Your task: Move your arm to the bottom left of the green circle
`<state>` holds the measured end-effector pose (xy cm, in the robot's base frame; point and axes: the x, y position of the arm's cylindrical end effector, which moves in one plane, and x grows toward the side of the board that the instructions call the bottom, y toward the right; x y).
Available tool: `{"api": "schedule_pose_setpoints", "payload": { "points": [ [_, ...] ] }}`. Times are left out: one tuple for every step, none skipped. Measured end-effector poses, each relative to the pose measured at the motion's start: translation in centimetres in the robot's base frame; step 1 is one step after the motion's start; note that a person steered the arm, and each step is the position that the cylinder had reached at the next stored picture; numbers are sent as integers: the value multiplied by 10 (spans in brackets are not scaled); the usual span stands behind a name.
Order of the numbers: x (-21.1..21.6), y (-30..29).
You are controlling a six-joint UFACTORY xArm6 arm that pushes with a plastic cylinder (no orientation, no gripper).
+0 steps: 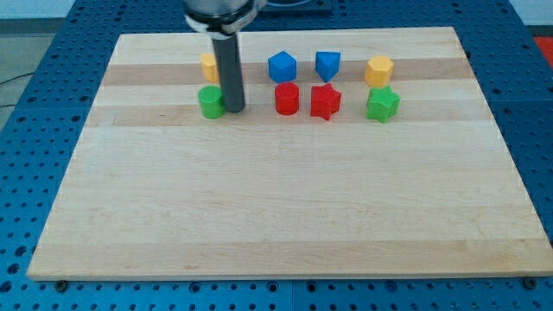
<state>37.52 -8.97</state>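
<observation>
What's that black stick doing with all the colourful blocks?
It is a robot arm's rod. My tip rests on the wooden board, right beside the green circle, on its right in the view. It is meant to go to that block's bottom left, so it is not there yet. The other blocks sit untouched in two rows.

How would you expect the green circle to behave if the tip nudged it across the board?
The green circle looks squat and flat-based, so it should slide, not tip. My tip sits at its right edge; an off-centre push may spin it.

Green circle (210,101), a short upright cylinder on the wooden board, touching my tip's (234,111) left side in the view.
</observation>
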Motion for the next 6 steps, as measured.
{"api": "schedule_pose_setpoints", "payload": {
  "points": [
    [24, 15],
    [68, -21],
    [63, -52],
    [26, -53],
    [14, -53],
    [14, -71]
  ]
}}
